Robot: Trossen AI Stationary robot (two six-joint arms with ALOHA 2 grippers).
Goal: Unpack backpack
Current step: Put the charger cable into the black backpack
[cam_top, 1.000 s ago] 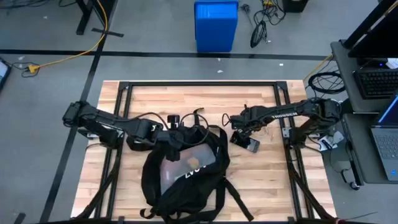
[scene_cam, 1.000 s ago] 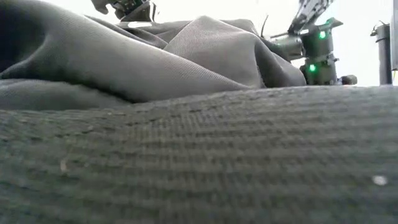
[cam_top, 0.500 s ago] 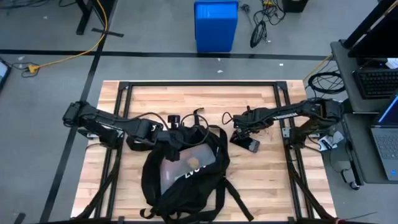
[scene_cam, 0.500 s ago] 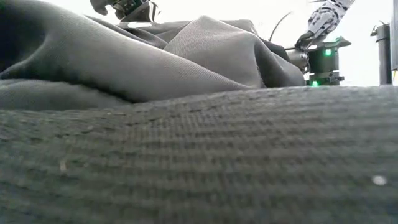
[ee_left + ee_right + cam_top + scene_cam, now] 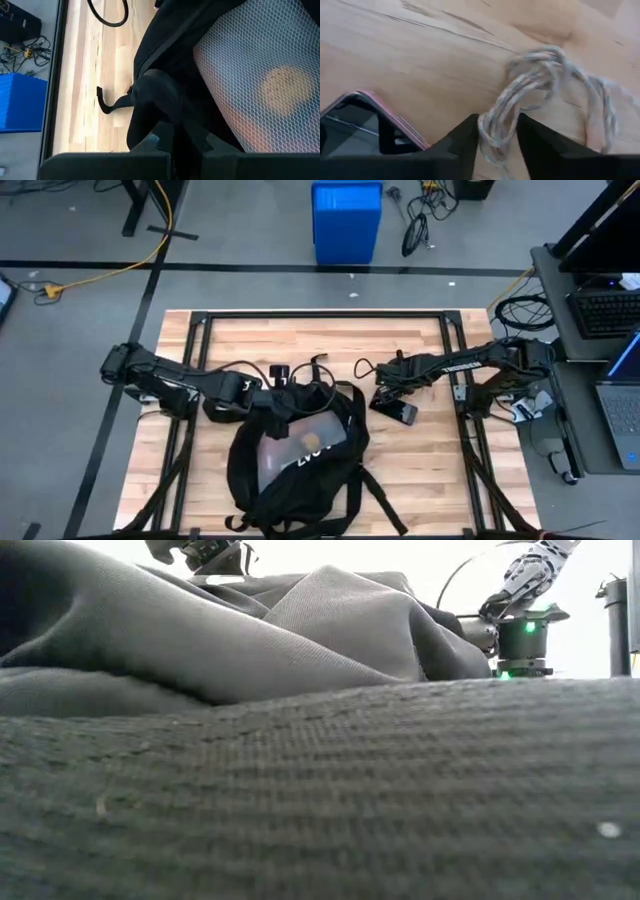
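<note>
Backpack (image 5: 298, 460) lies on desk (image 5: 320, 340), near edge, centre. Its mesh pocket (image 5: 260, 75) faces up, with a blurred orange-yellow thing (image 5: 282, 90) inside; cannot tell what it is. Left end effector (image 5: 177, 142) sits at the backpack's top edge, pinching a fold of black fabric. Right end effector (image 5: 497, 132) is off to the backpack's right, fingers slightly spread around a pale cord (image 5: 535, 90), beside a phone (image 5: 403, 412) on the wood.

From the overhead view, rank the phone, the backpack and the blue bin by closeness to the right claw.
1. Phone, on the table right beside the right claw.
2. Backpack, to the claw's left on the table.
3. Blue bin, on the floor beyond the table.
</note>
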